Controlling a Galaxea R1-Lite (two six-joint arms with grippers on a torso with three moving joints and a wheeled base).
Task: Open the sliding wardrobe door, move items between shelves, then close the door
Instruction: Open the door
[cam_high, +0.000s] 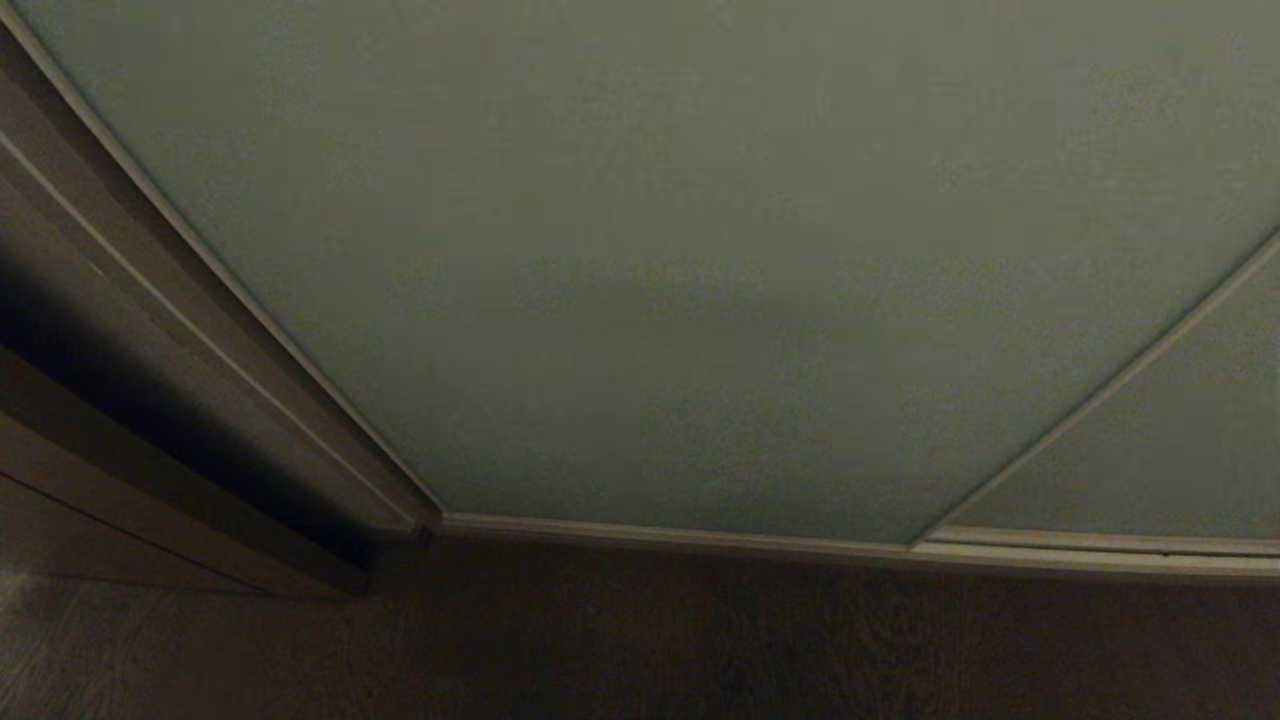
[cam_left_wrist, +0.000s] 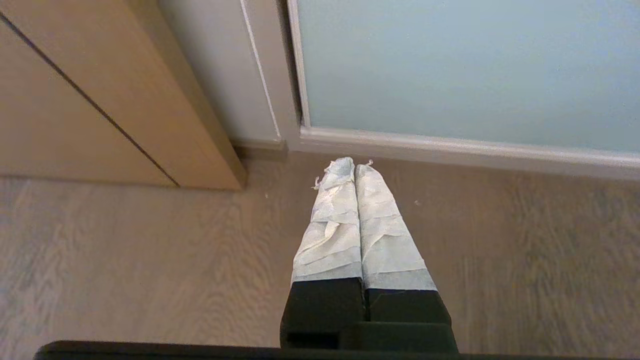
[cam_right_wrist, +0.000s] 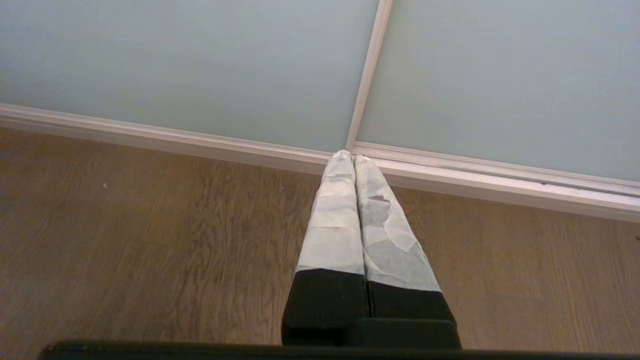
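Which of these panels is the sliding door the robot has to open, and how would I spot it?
Look at the wardrobe front rising from the wooden floor. The sliding wardrobe door is the wide pale grey-green panel in the middle. Unlike the narrower matching panel to its right, it borders the beige cabinet on its left.

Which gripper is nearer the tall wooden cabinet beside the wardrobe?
Left. The left gripper hangs above the floor near the wooden cabinet; the right gripper hangs farther along, by the doors' overlap.
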